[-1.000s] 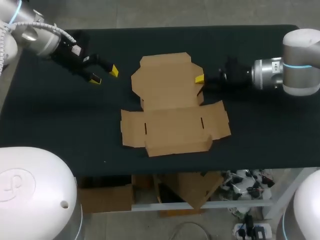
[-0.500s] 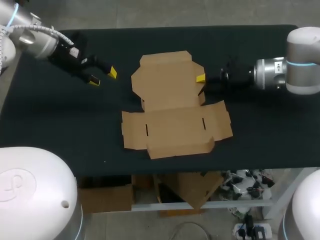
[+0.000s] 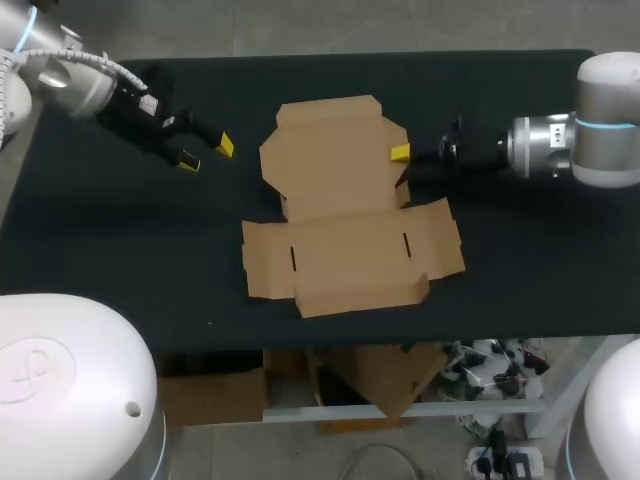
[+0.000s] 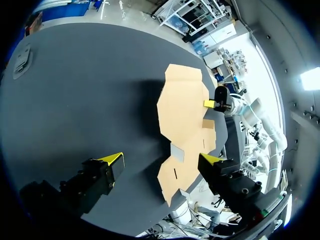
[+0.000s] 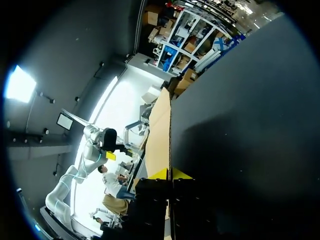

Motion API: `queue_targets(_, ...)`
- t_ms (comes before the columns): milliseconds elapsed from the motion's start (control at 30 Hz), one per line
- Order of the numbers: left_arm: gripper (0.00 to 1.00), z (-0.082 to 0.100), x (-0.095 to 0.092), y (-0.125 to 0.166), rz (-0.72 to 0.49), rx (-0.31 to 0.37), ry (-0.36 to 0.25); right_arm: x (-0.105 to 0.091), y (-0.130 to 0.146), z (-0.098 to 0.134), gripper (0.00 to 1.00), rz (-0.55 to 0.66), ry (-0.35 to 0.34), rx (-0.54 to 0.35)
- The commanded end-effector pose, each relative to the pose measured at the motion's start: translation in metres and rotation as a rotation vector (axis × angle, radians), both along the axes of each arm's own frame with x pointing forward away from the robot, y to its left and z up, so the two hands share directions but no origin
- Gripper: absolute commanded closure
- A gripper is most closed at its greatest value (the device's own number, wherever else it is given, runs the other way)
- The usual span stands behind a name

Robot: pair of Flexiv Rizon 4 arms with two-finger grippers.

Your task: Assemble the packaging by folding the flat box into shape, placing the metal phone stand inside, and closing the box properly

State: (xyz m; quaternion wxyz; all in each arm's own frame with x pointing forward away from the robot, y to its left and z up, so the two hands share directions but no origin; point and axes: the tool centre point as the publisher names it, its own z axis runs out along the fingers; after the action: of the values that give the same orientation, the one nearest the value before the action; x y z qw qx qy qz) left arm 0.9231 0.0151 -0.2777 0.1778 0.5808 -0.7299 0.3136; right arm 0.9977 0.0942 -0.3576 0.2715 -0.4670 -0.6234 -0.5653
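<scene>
Cardboard lies nearest: the flat box (image 3: 345, 215) is spread open on the black desk (image 3: 120, 250), about in its middle from left to right. Its near panel is the wider one and rests flat, with a side flap spread out to the left and another to the right, and a narrow strip along its near edge. Two short slits (image 3: 291, 258) are cut in this panel, one near each side flap.

Beyond the fold, the far panel is narrower, with cut corners and a small flap on each side.

At the right flap of this far panel sits the right end effector (image 3: 400, 153), whose arm comes in low from the right. From above, one yellow tip shows on top of the cardboard. In the right wrist view the sheet's edge runs between the two yellow tips of the right end effector (image 5: 170, 174), which stand narrow and pinch the flap from both sides.

Level with it, well to the left of the box and apart from it, the left end effector (image 3: 208, 153) hangs over bare desk. Its fingers are spread wide and hold nothing. In the left wrist view the box (image 4: 182, 107) lies ahead of it.
</scene>
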Motion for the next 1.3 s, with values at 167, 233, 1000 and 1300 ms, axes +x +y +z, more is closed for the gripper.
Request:
queue_targets(167, 0.0, 0.0, 0.0, 0.0, 0.0, 0.001, 0.0, -0.007, -0.001, 0.013, 1.0, -0.001, -0.061, 0.03)
queue_targets(233, 0.0, 0.0, 0.0, 0.0, 0.0, 0.001, 0.0, -0.008, -0.001, 0.016, 1.0, -0.003, -0.073, 0.032)
queue_targets(1000, 0.0, 0.015, 0.013, -0.026, -0.033, -0.132, -0.429, -0.004, 0.002, 0.043, 1.0, -0.002, -0.188, 0.086)
queue_targets(1300, 0.0, 0.014, 0.029, -0.042, -0.057, -0.156, -0.568, -0.001, 0.007, 0.05, 1.0, 0.009, -0.228, 0.105)
